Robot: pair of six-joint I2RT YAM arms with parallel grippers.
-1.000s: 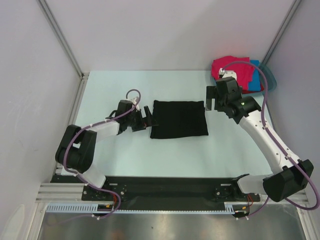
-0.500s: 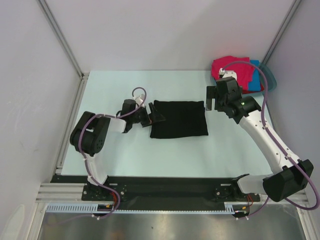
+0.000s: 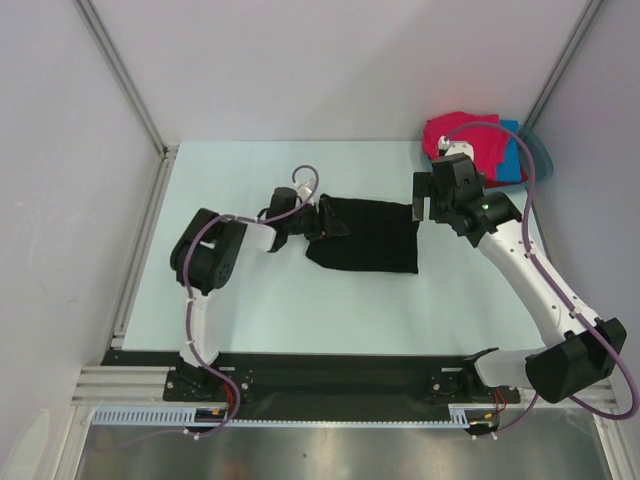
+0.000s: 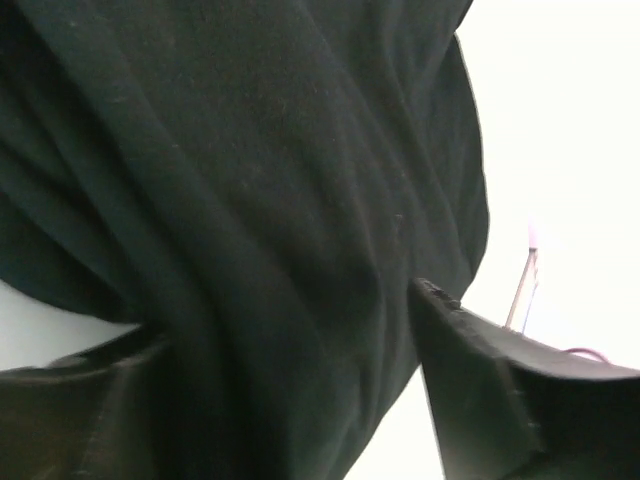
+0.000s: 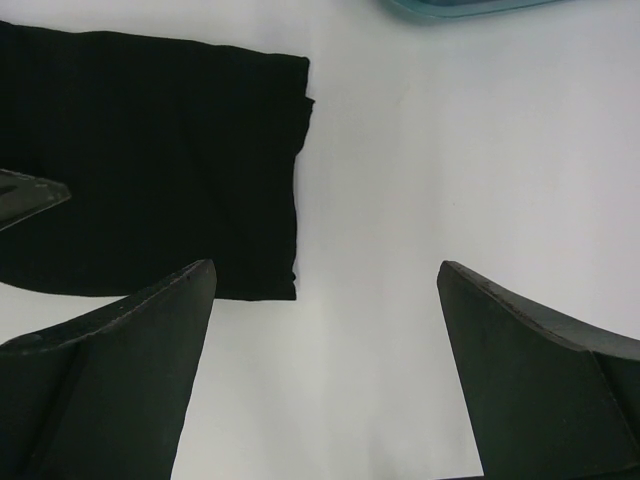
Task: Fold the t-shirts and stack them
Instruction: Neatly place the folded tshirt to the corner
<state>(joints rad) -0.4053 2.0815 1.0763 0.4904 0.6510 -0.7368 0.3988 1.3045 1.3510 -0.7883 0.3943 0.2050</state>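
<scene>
Top view: my left pincer at left edge of black t-shirt, mid-bench; that edge bunched. My right pincer wide, empty, at shirt's far right corner. Pink, blue, red t-shirts heaped far right.
Left wrist: black cloth fills gap between fingers; clamped or not, cannot tell.
Right wrist: jaws wide over bench, shirt edge to left.

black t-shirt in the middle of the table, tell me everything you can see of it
The black t-shirt is plain, soft, matte cloth, folded into a rough rectangle on the pale table. Its right edge lies flat and straight, showing stacked layers. Its left edge is rumpled into folds between the fingers of the left gripper; whether they pinch it is unclear. The open right gripper hangs by the right edge without holding it.
</scene>
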